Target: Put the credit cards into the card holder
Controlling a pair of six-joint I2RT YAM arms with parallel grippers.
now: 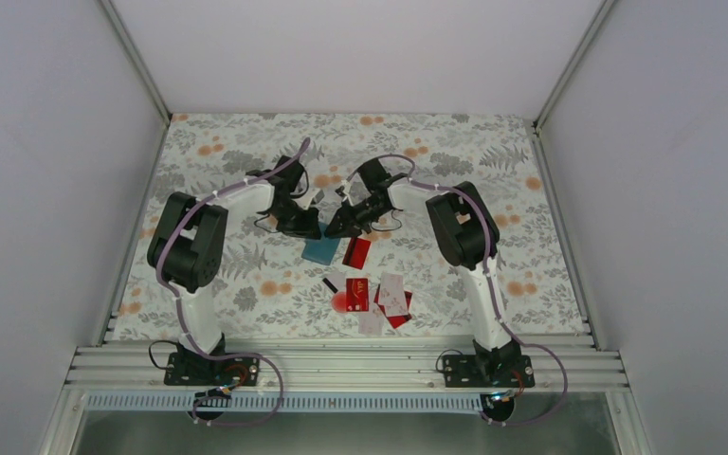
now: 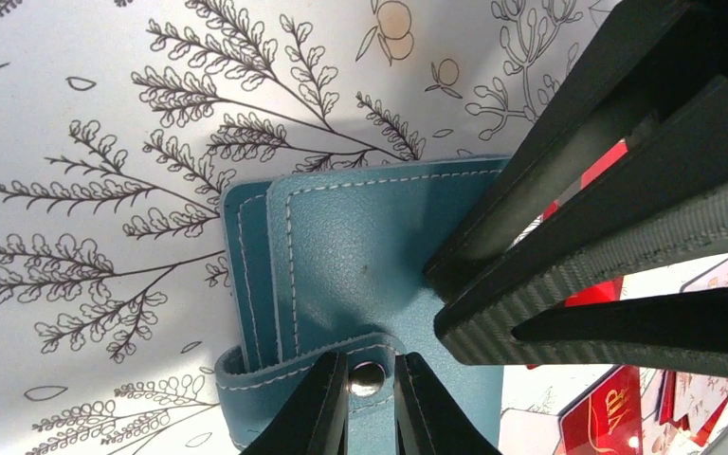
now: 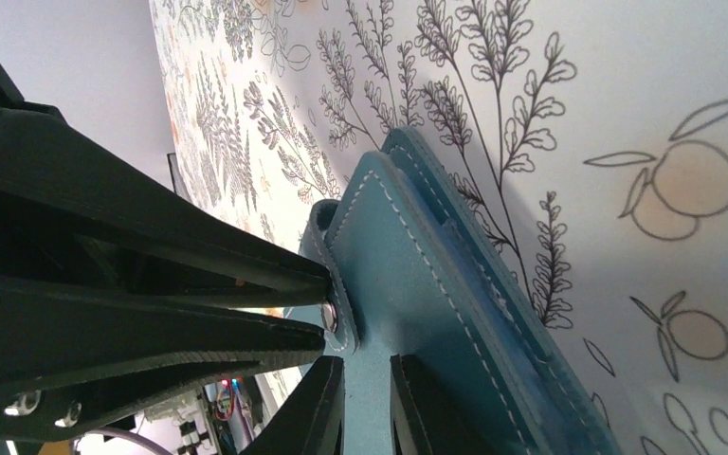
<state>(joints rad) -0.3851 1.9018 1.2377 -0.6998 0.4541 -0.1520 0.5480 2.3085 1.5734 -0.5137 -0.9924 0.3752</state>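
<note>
Card holder: small teal-blue pouch with pale stitching; two stacked panels show, and a strap with a metal snap wraps one edge.
Card holder, state: down at the floral surface; strap pinched between the left fingers, the right fingers over a cover panel.
Credit cards: at least five, loose, all outside the card holder.
First red card: just beside the card holder's right edge, tilted.
Second red card: on the card holder's near side, apart from it, gold print on its face.
White-and-pink card: nearer than the card holder and to its right, overlapping a third red card.
Pale card: apart from the card holder, on its near side.
</note>
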